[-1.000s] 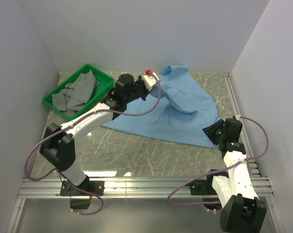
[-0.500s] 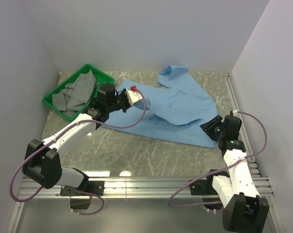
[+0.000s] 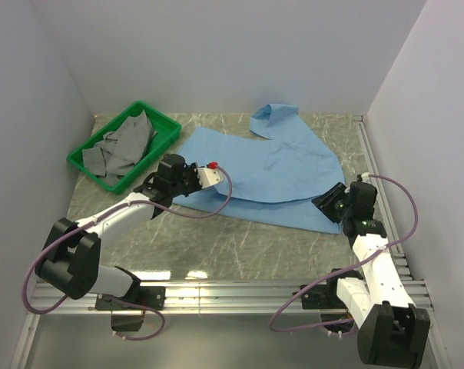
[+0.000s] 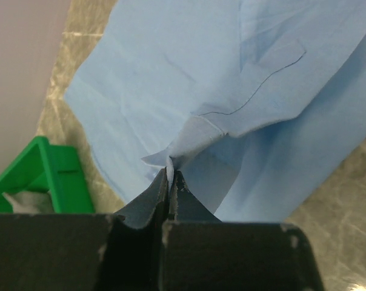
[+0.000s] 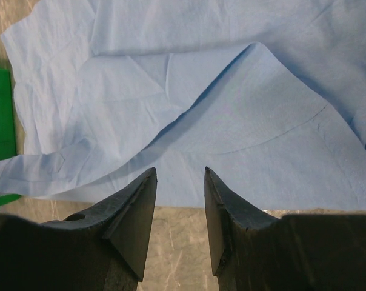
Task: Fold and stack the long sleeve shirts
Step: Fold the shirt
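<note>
Shirt point(image 3: 278, 173) sprawls left-to-right across the worktop point(image 3: 217, 238). We've got left fingers point(image 4: 154, 197) clamped tight on its near-left fold, right fingers point(image 5: 134, 209) parted halfway, holding nothing, just short of its right corner.

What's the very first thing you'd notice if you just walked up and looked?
A big light blue shirt spread across the middle of the table, with the left gripper pinching a fold of it. Next, the bright green tray of grey cloth in the far-left corner.
</note>
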Available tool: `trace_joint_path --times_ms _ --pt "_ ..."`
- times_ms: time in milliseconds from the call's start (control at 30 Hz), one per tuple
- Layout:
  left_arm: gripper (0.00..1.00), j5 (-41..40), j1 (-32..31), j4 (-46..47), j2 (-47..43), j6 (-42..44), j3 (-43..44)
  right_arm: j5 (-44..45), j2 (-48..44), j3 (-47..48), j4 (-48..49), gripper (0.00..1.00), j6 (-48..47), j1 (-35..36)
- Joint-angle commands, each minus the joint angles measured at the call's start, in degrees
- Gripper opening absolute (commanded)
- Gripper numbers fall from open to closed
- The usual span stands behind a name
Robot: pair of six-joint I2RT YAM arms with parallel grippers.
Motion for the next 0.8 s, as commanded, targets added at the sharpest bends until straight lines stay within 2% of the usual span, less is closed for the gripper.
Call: trace_joint_path --times_ms 0,67,200,433,500,533,567,633,667,733,767 --pt "0.02 -5.68 -0.05 9.08 -2.93 3.84 -2.61 1.05 0.33 2.58 2.27 0.45 -0.93 1.16" --pt "0.02 -7.61 -0.05 14.24 -3.90 5.07 -4.64 1.32 0.25 2.49 2.36 0.45 -0.93 1.34" --pt "0.02 -10.17 0.12 18.31 -4.34 6.39 -5.78 0.97 0.42 2.40 2.80 0.45 -0.67 1.60" --pt "0.10 -8.49 -0.05 17.70 -7.85 -0.28 -10.08 1.32 -0.10 3.02 2.10 0.45 -1.72 2.22" --pt "0.49 -9.55 0.03 17.88 -10.13 -3.88 -12.45 1.41 -0.19 3.19 2.01 0.45 -2.25 2.48" --pt "0.63 -10.51 0.03 17.62 -10.92 -5.11 -12.99 1.49 -0.28 3.28 1.92 0.45 -2.51 2.65" --pt "0.67 -10.52 0.12 17.88 -12.58 -8.95 -13.60 1.76 -0.19 3.37 1.83 0.46 -2.69 3.09" --pt "0.67 -12.53 0.04 18.58 -14.70 -12.48 -15.45 2.54 -0.19 3.63 1.66 0.46 -3.04 3.79" --pt "0.68 -15.85 0.12 20.07 -17.06 -19.29 -16.15 2.72 -0.11 3.81 1.66 0.46 -3.22 4.41" --pt "0.60 -19.30 0.21 21.05 -19.53 -27.84 -16.95 3.42 -0.02 4.24 1.39 0.46 -3.57 5.03" --pt "0.56 -21.57 0.21 19.92 -21.81 -35.28 -16.86 3.78 -0.02 4.42 1.39 0.46 -3.83 5.64"
